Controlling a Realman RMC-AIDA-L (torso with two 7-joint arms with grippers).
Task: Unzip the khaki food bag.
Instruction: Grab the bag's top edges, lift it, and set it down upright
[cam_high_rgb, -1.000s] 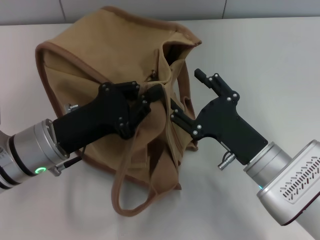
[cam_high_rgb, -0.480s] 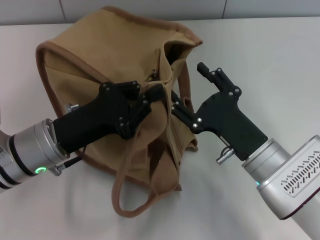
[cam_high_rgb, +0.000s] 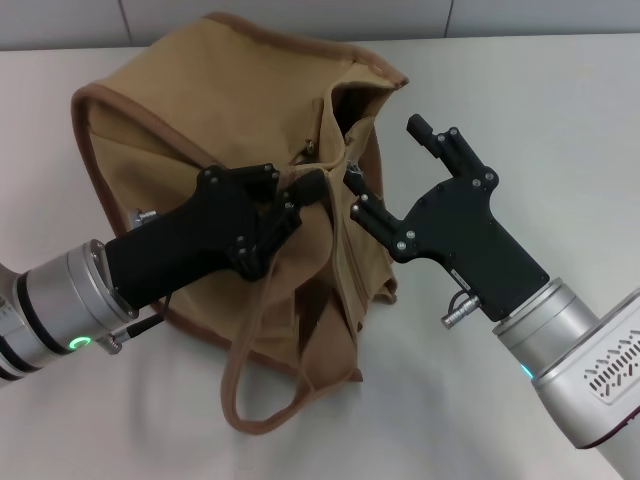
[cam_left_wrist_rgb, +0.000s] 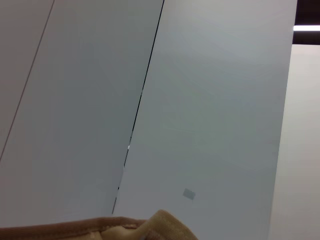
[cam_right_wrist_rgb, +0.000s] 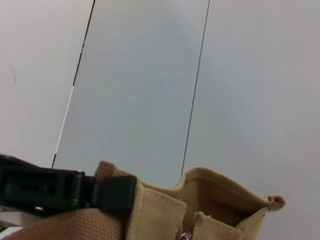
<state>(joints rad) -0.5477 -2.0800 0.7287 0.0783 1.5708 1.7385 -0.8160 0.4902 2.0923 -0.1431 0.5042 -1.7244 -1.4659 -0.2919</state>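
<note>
Head view: the left gripper (cam_high_rgb: 300, 195) pinches the khaki food bag (cam_high_rgb: 200, 130) fabric. The right gripper (cam_high_rgb: 385, 165), fingers spread, has one fingertip at the bag's opening.

The bag (cam_high_rgb: 210, 150) lies slumped on the table (cam_high_rgb: 560, 120), its top gaping open near the right gripper. The left gripper (cam_high_rgb: 300, 195) is clamped on a fold of canvas at the bag's middle. The right gripper (cam_high_rgb: 385, 160) has its fingers spread, the lower one touching the bag's top edge.

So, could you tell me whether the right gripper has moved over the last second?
Yes. The right gripper has shifted up and away from the robot in the head view, judged against the khaki food bag, which has stayed put; the left gripper is unchanged.
</note>
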